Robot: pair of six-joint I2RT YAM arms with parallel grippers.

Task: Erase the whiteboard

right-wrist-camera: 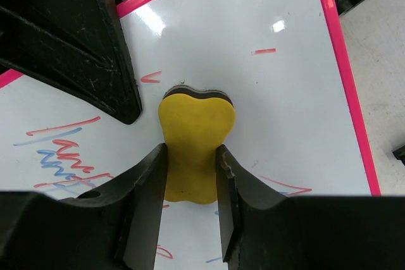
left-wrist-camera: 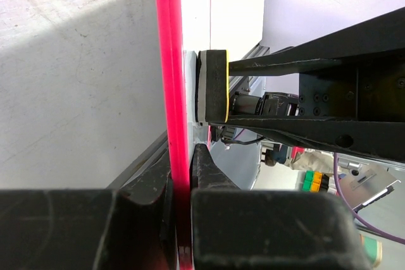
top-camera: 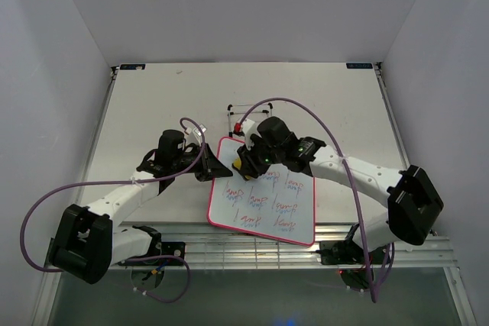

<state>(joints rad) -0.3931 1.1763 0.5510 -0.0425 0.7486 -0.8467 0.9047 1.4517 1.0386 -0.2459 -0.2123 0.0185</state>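
White table (top-camera: 168,104), whiteboard (top-camera: 263,223) scribbles (top-camera: 284,186) unreadable

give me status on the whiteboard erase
Left gripper shut on whiteboard at its pink edge. Right gripper shut on yellow eraser, pad against board. Red and blue scribbles cover near part. Wire stand beyond far edge.

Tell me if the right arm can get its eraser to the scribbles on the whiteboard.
Probably yes: the right gripper holds the eraser on the whiteboard, the scribbles lie uncovered just nearer its base, and the left gripper clamps only the board's edge.
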